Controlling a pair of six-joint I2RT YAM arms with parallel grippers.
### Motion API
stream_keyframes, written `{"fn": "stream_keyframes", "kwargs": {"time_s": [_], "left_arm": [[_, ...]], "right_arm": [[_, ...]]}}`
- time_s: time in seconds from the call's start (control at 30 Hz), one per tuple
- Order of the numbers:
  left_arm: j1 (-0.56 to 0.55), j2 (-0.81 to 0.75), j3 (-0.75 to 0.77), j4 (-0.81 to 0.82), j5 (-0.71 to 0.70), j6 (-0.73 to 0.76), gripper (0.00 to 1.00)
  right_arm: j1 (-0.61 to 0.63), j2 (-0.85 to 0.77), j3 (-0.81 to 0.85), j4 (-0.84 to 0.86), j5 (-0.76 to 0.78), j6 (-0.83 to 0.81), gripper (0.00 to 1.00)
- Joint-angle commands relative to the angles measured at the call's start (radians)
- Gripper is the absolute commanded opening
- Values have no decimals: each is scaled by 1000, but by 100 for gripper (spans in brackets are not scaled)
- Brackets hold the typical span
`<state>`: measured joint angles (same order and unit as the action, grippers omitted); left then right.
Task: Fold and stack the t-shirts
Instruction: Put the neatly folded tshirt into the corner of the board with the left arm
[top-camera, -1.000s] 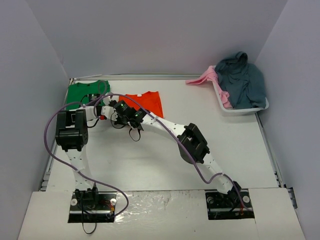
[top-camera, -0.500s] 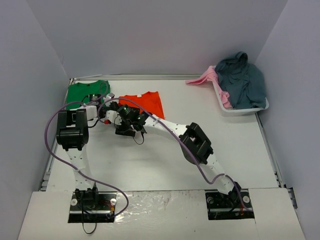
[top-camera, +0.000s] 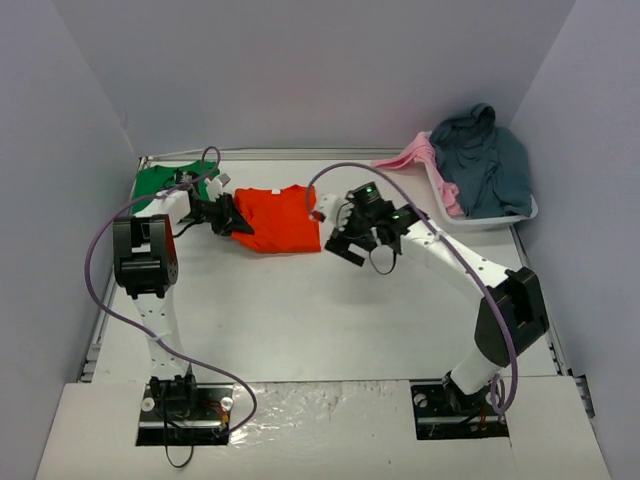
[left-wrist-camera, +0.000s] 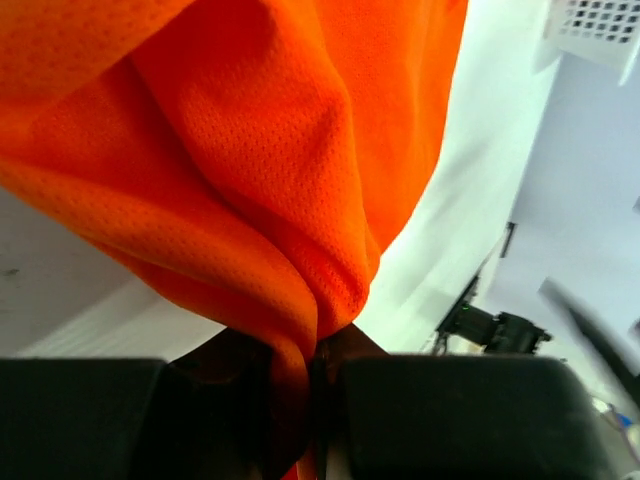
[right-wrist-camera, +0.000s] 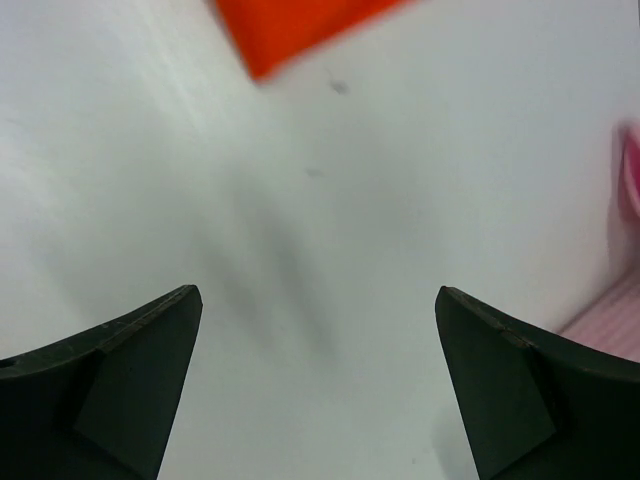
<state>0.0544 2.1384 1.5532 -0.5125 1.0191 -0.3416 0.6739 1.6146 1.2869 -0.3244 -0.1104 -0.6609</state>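
Within the last second the right gripper (top-camera: 342, 244) has sprung wide open, empty, and swung clear to the right of the orange t-shirt (top-camera: 282, 218) in the upper centre-left, while the left gripper (top-camera: 226, 214) stays pinched shut on that shirt's left edge beside the green t-shirt (top-camera: 158, 181), so a fold looks just laid.

Orange shirt (left-wrist-camera: 300, 150): fine mesh-knit cloth, matt, pinholes in the weave. Green shirt (top-camera: 158, 182): soft cloth, matt. Table (top-camera: 330, 310): white, smooth, dull finish. Strip (top-camera: 320, 405) along its near edge: glossy, wrinkled. Right gripper (right-wrist-camera: 318, 291): fingers (right-wrist-camera: 130, 380) black, matt, hard plastic by the look. Bin (top-camera: 490, 221): white plastic, smooth rim. Cable (top-camera: 88, 272): purple, smooth sheath.
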Motion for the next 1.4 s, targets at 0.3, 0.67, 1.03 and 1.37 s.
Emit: {"fn": "stream_keyframes", "kwargs": {"time_s": [0.3, 0.67, 1.03, 1.37], "left_arm": [[-44, 124, 410, -310, -238, 254, 2], [-76, 178, 754, -454, -419, 230, 2], [-10, 169, 1002, -734, -695, 424, 2], [44, 187, 1004, -768, -827, 556, 2]], "right_arm": [[-280, 53, -144, -73, -159, 112, 100], [-373, 103, -175, -54, -172, 104, 100], [-401, 90, -192, -51, -175, 98, 100], [-413, 94, -204, -53, -178, 95, 100]]}}
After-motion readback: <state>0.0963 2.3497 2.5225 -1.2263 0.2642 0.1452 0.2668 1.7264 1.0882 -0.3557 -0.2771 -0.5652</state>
